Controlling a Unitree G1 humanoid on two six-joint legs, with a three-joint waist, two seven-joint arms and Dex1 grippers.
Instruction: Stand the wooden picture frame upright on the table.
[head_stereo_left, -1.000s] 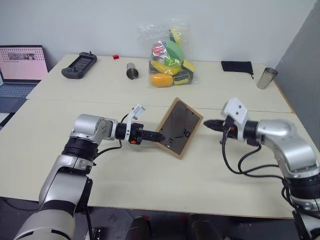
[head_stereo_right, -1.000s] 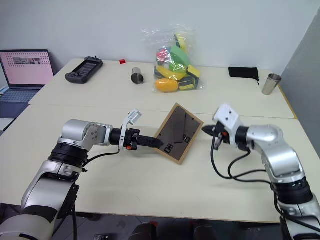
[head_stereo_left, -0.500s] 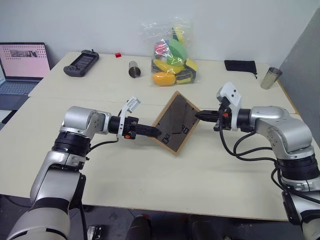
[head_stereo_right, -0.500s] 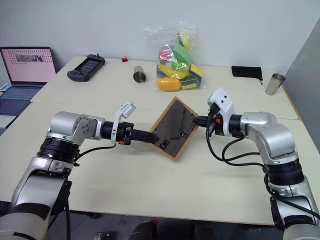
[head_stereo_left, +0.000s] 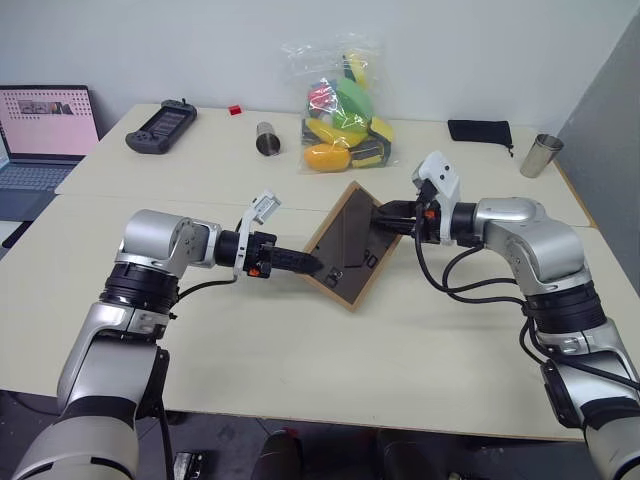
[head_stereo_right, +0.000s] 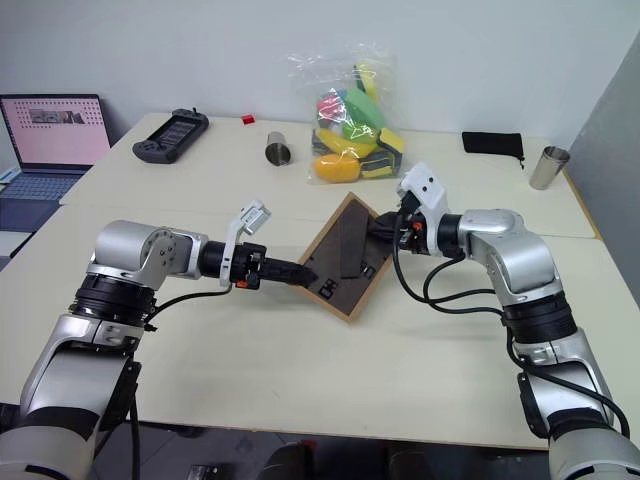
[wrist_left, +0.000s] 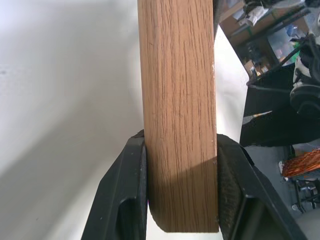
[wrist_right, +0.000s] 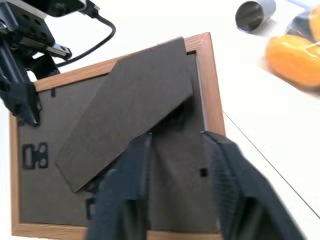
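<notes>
The wooden picture frame is tilted onto one corner over the table, with its dark back panel facing me. My left gripper is shut on the frame's left edge. In the left wrist view both fingers clamp the light wood rail. My right gripper has come in from the right and is open against the back panel. In the right wrist view its fingers are spread just under the dark stand flap, which stands slightly off the panel.
At the back of the table are a clear bag of colourful items, a metal cup, a handheld console and a black pouch. A second metal cup is at the far right. A laptop sits at the far left.
My right gripper has moved left onto the frame's back panel and gone from shut to open. The left gripper still holds the frame in the same tilted pose.
</notes>
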